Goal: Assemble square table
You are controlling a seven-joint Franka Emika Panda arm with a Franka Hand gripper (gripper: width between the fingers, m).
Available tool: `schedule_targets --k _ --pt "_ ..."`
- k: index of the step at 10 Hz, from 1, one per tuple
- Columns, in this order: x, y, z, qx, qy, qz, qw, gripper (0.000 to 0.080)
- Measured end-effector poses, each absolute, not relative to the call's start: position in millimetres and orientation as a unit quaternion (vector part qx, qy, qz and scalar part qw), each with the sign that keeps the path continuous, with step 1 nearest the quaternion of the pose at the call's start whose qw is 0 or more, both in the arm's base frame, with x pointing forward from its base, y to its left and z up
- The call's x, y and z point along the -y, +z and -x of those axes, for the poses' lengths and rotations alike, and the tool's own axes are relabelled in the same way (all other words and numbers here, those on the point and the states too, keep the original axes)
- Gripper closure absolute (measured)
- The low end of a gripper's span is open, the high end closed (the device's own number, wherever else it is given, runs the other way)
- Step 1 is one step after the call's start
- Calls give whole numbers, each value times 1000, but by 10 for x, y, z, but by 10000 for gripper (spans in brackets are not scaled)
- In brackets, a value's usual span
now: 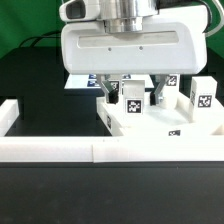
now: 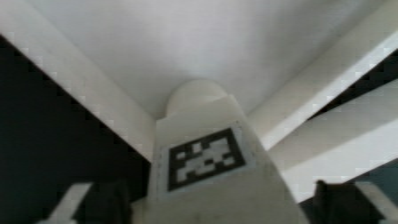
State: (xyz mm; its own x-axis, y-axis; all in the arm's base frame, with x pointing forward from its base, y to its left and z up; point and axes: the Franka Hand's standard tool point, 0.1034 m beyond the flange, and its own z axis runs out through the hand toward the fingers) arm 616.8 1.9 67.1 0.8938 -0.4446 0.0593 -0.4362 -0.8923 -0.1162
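- One black table (image 1: 40, 210) carries the whole scene, with a long low white border wall (image 1: 100, 151) running across it near the front.
- Square tabletop (image 1: 165, 125): a white slab lying flat just behind the border wall, toward the exterior view's right, with a small tag on its front edge.
- Arm head: a broad white housing hangs directly over the slab, and the gripper (image 1: 132, 97) reaches down from it.
- Marker board (image 1: 80, 83): a flat tagged sheet behind the arm, mostly hidden.
- Two legs (image 1: 203, 100) stand upright at the slab's far right side, tags facing the camera.
- Leg between the fingers: a white tagged block standing upright over the slab, with the open fingers (image 1: 157, 94) on both its sides, so the gripper is not clamped on it; the wrist view shows its tag close up.
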Motion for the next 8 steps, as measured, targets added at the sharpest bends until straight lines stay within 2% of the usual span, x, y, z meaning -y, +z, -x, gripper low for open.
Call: schedule_targets --k 1,2,5,8 --pt "-18 669 -6167 -227 -42 972 50 413" --pt "-17 669 -6167 -248 -41 967 51 513" --pt "5 664 -6167 -371 -34 926 57 511" --pt "38 658 -6198 -580 -13 812 59 511"
